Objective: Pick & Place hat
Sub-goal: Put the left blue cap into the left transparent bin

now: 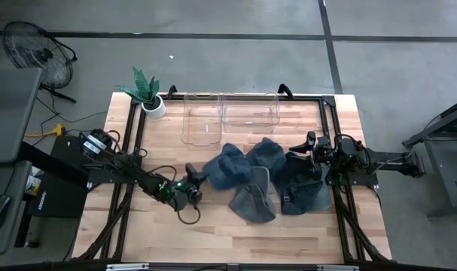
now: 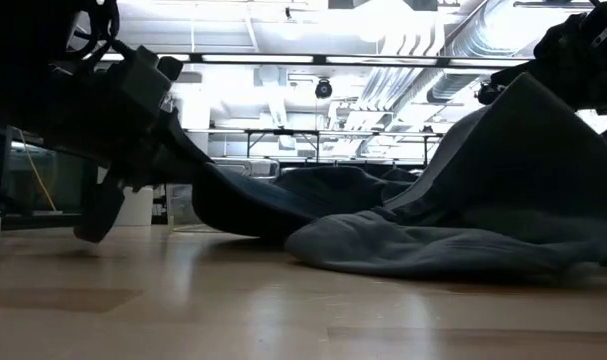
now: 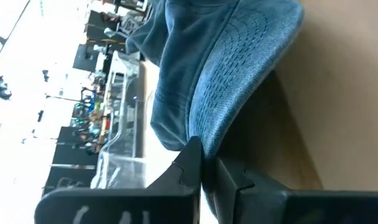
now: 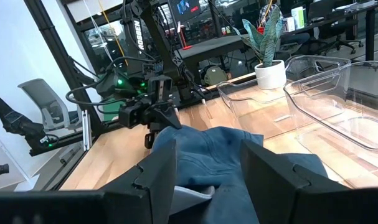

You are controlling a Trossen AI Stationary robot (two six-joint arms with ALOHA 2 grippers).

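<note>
Several soft hats lie heaped on the wooden table [image 1: 213,226]. The leftmost is a blue hat [image 1: 228,167] with a stitched brim [image 3: 238,81]. A second blue hat [image 1: 267,154], a grey one [image 1: 254,199] and a dark navy one [image 1: 303,188] lie beside it. My left gripper [image 1: 197,178] sits at the blue hat's left side, shut on its brim. My right gripper [image 1: 309,143] hovers open over the right end of the heap, touching nothing, and looks across the hats [image 4: 220,146] toward the left arm. My left gripper pinches the edge of the blue hat's stitched brim [image 3: 204,137] between its two fingers [image 3: 189,165]. It comes from the table's left, nearly level and slanting a little down. The crown [image 1: 232,169] lies on the table against the other hats.
Two clear plastic bins [image 1: 200,120] [image 1: 249,113] stand side by side at the table's far edge. A potted plant [image 1: 149,94] stands at the far left corner. Bare wood lies in front of the heap, toward the near edge.
</note>
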